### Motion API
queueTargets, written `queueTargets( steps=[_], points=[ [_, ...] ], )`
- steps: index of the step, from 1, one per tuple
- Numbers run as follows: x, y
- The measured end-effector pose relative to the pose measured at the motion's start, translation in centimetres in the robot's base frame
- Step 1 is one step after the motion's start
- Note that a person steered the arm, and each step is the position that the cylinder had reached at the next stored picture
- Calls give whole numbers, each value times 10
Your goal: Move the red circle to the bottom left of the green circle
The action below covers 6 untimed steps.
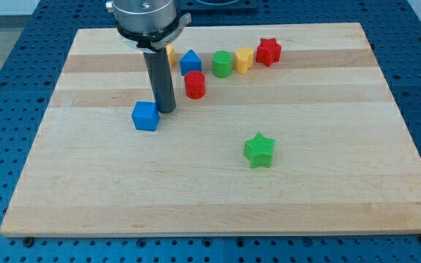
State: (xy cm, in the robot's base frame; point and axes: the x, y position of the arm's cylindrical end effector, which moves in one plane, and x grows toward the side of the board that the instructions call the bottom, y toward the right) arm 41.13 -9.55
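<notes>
The red circle (194, 85) is a short red cylinder standing on the wooden board (218, 183), just below and left of the green circle (222, 63), with a small gap between them. My tip (166, 110) rests on the board left of and a little below the red circle, a short gap apart. The tip is right next to the upper right side of a blue cube (145, 115).
A blue block with a pointed top (190, 61) sits left of the green circle. A yellow block (244, 58) and a red star (268, 51) sit to its right. Another yellow block (170, 53) is partly hidden behind the rod. A green star (259, 150) lies lower right.
</notes>
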Motion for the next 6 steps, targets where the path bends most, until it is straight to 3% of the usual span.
queueTargets(
  steps=[3, 6],
  points=[
    [-40, -4],
    [-68, 47]
  ],
)
